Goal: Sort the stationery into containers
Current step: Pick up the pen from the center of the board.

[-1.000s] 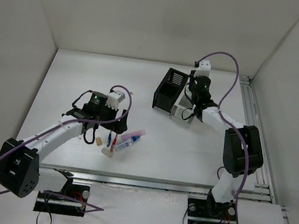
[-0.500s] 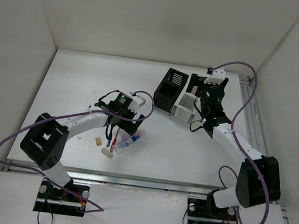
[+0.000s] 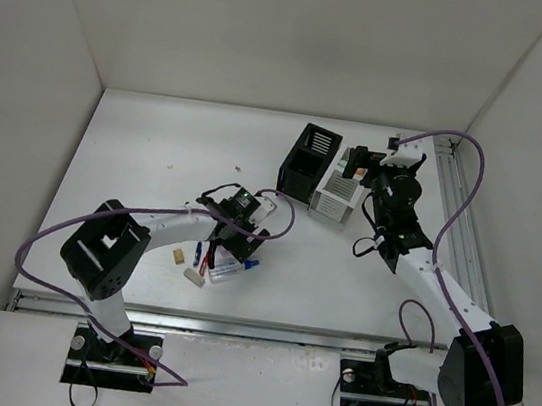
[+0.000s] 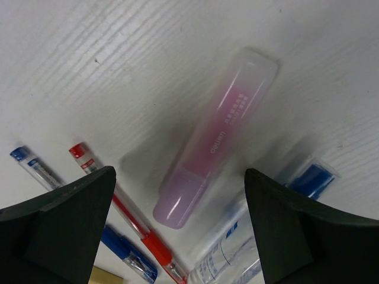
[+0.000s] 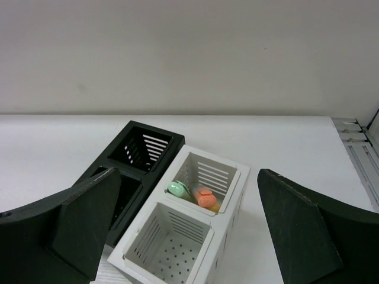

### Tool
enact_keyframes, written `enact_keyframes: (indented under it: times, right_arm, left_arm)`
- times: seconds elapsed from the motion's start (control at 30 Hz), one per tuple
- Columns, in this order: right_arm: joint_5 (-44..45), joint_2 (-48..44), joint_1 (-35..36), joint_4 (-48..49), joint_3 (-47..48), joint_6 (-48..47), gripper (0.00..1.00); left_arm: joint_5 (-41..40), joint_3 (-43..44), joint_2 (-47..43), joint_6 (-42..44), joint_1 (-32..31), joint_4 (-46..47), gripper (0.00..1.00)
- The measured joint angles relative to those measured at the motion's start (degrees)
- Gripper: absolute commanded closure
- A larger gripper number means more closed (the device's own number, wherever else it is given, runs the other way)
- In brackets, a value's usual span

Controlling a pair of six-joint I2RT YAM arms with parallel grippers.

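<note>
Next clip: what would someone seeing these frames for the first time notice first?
The pink marker lies flat on the table between the open fingers of the left gripper, with a red pen, a blue pen and a clear blue-capped tube beside it. Across the table, the white container, next to the black container, holds a small green piece and an orange piece in one compartment.

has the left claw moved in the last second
Yes. The left claw has shifted to the right in the top view, closer to the black container, which stayed where it was.
</note>
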Motion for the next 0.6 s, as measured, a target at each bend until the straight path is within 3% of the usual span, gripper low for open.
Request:
enact_keyframes:
  times: [0.17, 0.3, 0.6]
  right_arm:
    - [0.04, -0.17, 0.0, -1.27, -0.74, 0.02, 0.02]
    - [0.07, -0.44, 0.0, -2.25, -0.79, 0.09, 0.02]
    - [-0.02, -5.07, 0.0, -6.05, -1.46, 1.75, 0.02]
  left_arm:
    - [-1.75, 1.11, 1.18, 0.02, -1.88, -0.46, 0.3]
    - [-2.08, 1.99, 2.05, 0.04, -2.45, -0.52, 0.53]
    - [-1.29, 2.29, 2.8, 0.02, -2.6, 0.02, 0.87]
